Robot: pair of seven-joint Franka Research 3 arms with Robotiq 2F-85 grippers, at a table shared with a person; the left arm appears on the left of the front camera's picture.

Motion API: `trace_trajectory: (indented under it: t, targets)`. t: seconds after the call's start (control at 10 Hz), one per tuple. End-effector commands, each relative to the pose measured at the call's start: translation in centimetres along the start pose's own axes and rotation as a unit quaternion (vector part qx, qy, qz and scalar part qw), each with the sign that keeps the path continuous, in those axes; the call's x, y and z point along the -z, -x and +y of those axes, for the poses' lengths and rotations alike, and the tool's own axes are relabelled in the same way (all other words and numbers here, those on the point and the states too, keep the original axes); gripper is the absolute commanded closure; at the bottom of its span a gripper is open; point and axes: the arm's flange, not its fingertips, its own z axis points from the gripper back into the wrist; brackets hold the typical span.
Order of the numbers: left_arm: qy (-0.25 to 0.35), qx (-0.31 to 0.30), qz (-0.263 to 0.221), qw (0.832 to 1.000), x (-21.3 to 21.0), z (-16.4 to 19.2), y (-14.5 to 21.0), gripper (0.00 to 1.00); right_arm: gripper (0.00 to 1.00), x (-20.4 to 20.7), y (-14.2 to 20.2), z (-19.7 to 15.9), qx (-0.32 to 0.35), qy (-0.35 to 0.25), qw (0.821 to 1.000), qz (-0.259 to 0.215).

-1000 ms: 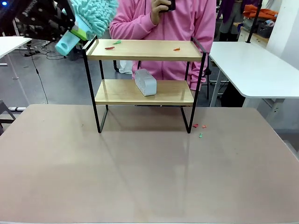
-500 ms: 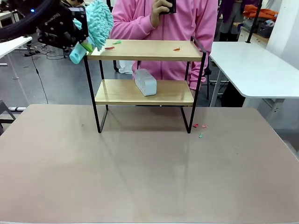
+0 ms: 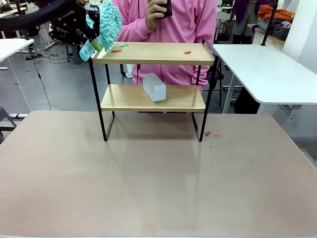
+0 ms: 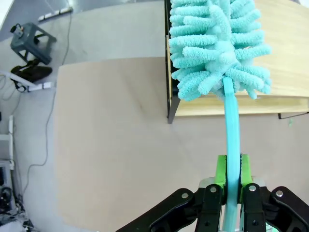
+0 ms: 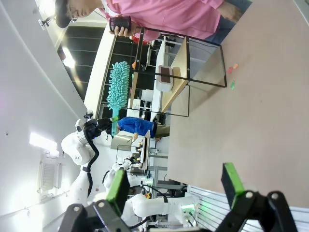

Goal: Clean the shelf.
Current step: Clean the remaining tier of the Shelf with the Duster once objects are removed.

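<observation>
Toward the worktop's (image 3: 148, 188) far edge stands the shelf (image 3: 153, 53), where my left end effector (image 4: 233, 174), pinching the duster (image 3: 108, 22) by its handle, holds the head at the top board's left end, ready, I judge, to sweep across the scraps (image 3: 117, 50), while my right end effector (image 5: 176, 186) hangs spread.

Ahead of my left gripper (image 4: 233, 171) the duster (image 4: 219, 43) crowds the shelf's (image 3: 153, 53) corner post. Past it the top board lies open, only scraps (image 3: 116, 50) on it. Beneath, a white box (image 3: 154, 87) blocks the lower board's middle; a person (image 3: 173, 20) stands behind.
</observation>
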Motion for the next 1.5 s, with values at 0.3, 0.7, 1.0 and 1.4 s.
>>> trace_trajectory:
  t: [0.3, 0.7, 1.0, 1.4]
  targets:
    - [-0.052, 0.016, 0.039, 0.998, 1.9, -1.1, -1.6, 0.88, 0.00, 0.1, -0.3, 0.2, -0.014, -0.009, 1.000, -0.007]
    - [-0.029, 0.054, 0.067, 0.996, 2.4, -2.1, -1.4, 0.88, 0.00, 0.1, -0.3, 0.2, -0.014, -0.009, 1.000, -0.007]
    - [-0.002, 0.097, 0.087, 0.992, 2.5, -3.7, -1.3, 0.88, 0.00, 0.1, -0.3, 0.2, -0.014, -0.009, 1.000, -0.007]
    - [0.093, 0.175, 0.134, 0.971, 1.7, -5.4, -0.8, 0.88, 0.00, 0.1, -0.3, 0.2, -0.014, -0.009, 1.000, -0.007]
